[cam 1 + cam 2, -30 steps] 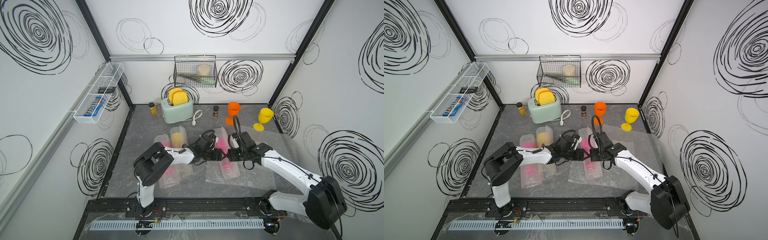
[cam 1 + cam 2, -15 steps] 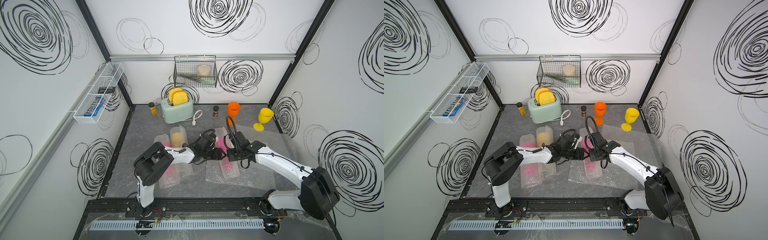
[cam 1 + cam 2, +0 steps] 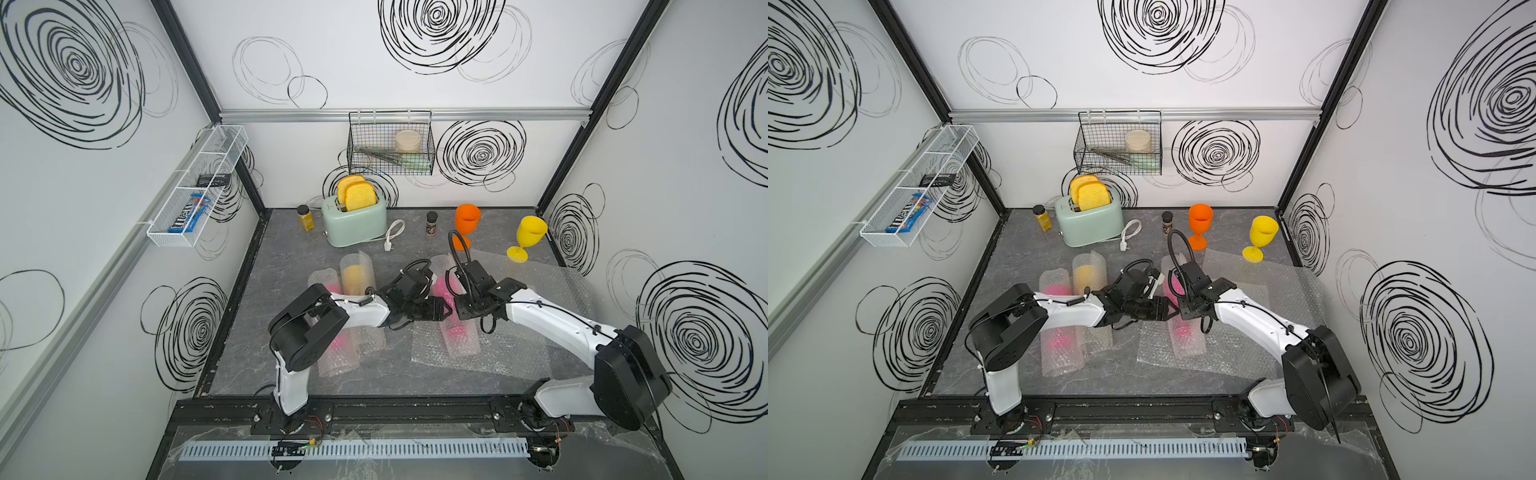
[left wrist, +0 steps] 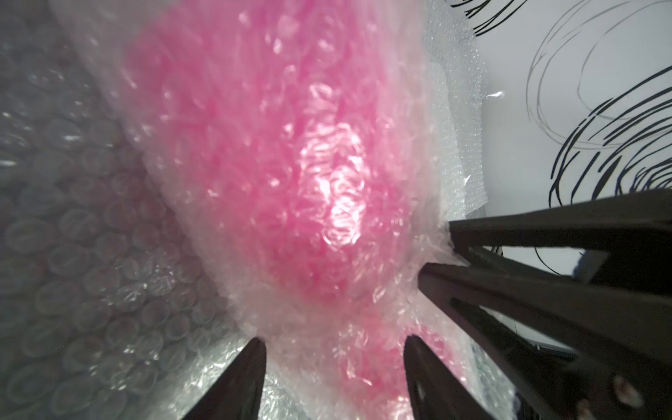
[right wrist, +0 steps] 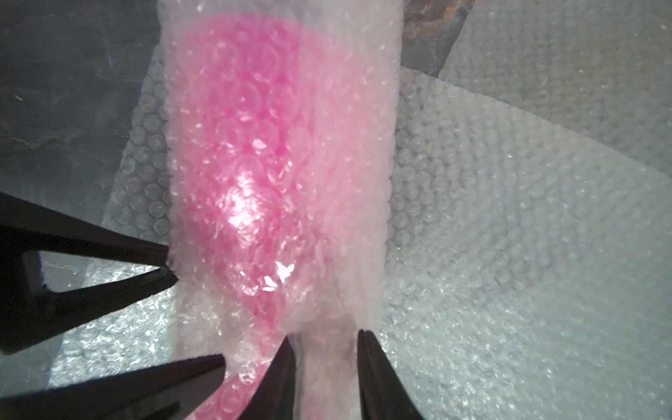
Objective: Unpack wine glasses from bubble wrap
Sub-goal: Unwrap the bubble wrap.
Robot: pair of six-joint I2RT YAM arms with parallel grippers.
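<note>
Mid-table, both grippers meet on 1 bubble-wrap tube with a pink goblet inside. Wrap is on, goblet not out.

- tube lies on its side on a flat sheet of bubble wrap, bowl toward the back wall, foot toward the front rail.
- the left gripper comes in from its own arm's side. Its fingers are spread wide, wrap fills the gap and both tips press into it, so it grips the tube near where the pink narrows.
- the right gripper comes in from the opposite side. Its fingers are close together and pinch a pale fold of wrap at the tube's edge. The pink stem sits just beside that pinch.
- 2 more tubes lie on the left arm's side, partly under that arm: yellow-filled tube and pink-filled tube.
- unwrapped: orange goblet and yellow goblet, both upright near the back wall, well apart from the grippers.
- 2nd sheet lies flat on the right arm's side; cannot tell where it ends against the other sheet.
- toaster with 2 slices up stands at the back.
</note>
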